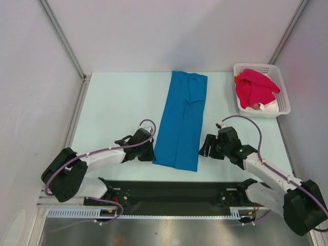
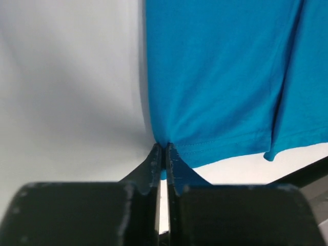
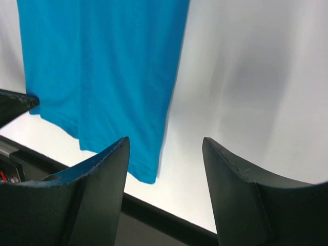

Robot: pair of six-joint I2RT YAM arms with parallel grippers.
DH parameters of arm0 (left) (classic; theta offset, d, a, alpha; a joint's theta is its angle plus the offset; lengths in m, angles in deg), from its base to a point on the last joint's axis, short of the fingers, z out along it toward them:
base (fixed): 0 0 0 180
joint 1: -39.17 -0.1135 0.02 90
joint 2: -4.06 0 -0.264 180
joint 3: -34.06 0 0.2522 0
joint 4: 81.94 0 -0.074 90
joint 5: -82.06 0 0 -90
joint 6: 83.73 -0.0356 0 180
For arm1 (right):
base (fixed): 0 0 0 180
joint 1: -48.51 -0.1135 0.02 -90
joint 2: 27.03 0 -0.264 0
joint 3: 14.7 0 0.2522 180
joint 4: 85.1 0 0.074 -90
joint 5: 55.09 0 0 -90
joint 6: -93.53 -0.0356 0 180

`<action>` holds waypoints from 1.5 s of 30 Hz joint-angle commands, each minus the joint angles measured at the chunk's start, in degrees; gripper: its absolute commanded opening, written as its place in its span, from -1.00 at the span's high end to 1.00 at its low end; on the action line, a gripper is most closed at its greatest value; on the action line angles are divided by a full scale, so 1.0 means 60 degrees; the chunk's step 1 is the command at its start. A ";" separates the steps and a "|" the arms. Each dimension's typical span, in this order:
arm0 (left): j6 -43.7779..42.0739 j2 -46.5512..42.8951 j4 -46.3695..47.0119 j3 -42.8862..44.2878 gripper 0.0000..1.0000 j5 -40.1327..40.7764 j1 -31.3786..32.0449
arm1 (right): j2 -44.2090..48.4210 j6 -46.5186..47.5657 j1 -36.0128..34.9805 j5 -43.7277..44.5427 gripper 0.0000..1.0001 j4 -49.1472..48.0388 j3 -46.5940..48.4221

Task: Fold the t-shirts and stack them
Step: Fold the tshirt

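blue t-shirt point(image 1: 182, 120) lies in the middle of the table point(image 1: 118, 107) as a long narrow strip running 12 to 6 o'clock; left gripper point(image 2: 164, 151) is clamped on its 7 o'clock hem corner, fingers pressed nearly together with the cloth pinched at the tips. right gripper point(image 3: 165, 141) sits just off the 5 o'clock corner, jaws spread wide and holding nothing (cloth lies ahead of its fingers, untouched). crimson-pink t-shirt point(image 1: 253, 87) is heaped in the white basket point(image 1: 283, 92) at 2 o'clock of the table, with white cloth point(image 1: 269, 106) showing under it
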 commanded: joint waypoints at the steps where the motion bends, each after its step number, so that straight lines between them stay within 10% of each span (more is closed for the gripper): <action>1: 0.0285 0.0106 -0.0065 -0.0413 0.94 0.0193 0.0462 | 0.0557 -0.0392 -0.0041 -0.0648 -0.28 0.0233 -0.0489; 14: 0.2702 0.0165 0.0389 -0.0501 0.99 0.0647 0.3289 | 0.1906 -0.1726 -0.0260 -0.0342 -0.23 0.1755 -0.1165; 26: 0.2600 -0.0992 -0.0328 -0.0589 0.31 0.1364 0.3290 | 0.2244 -0.2532 -0.1153 0.0844 -0.20 0.2870 -0.1105; 45: 0.2468 -0.0172 -0.0197 -0.0340 0.22 0.1218 0.3290 | 0.2317 -0.2766 -0.1388 0.0713 0.20 0.2123 -0.1882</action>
